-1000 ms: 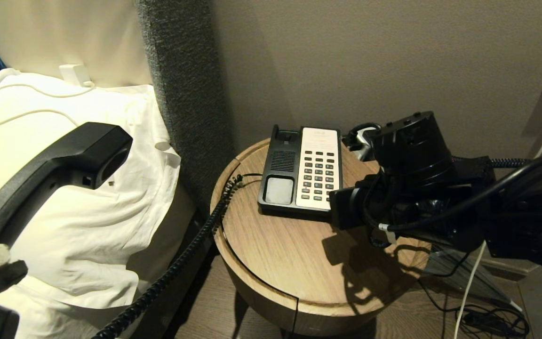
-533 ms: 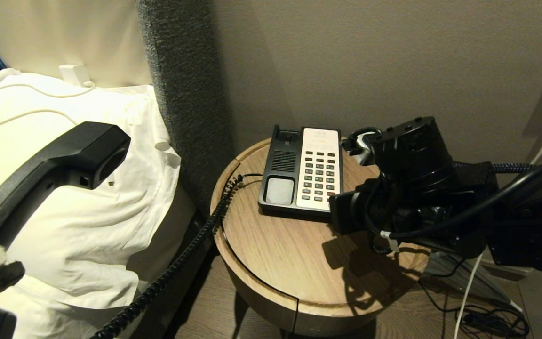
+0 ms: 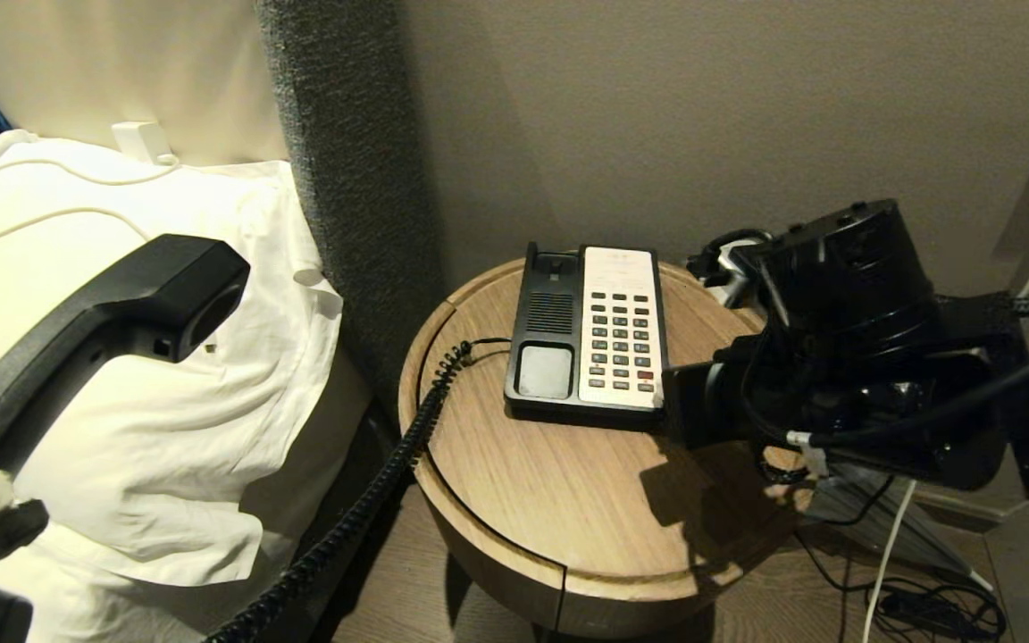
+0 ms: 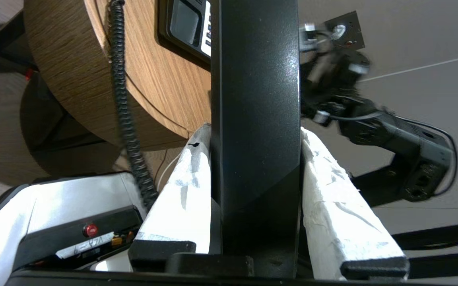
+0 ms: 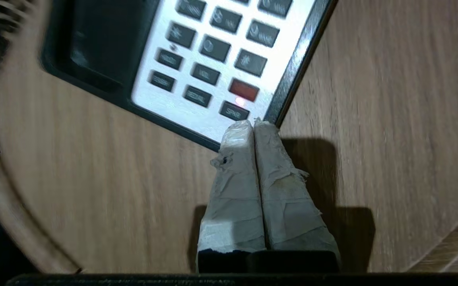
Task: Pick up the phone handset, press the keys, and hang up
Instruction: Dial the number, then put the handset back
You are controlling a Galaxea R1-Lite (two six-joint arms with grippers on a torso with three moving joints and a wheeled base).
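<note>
Between left gripper [image 4: 255,159] jaws — phone handset [image 4: 255,99] clamped, shaft gripped.

Not much you can actually read here. The phone base [image 5: 197,59] has small print on its dark keys, too blurred to make out. A white label [image 4: 88,248] on the white housing with the red button has handwritten marks, also illegible.
</note>
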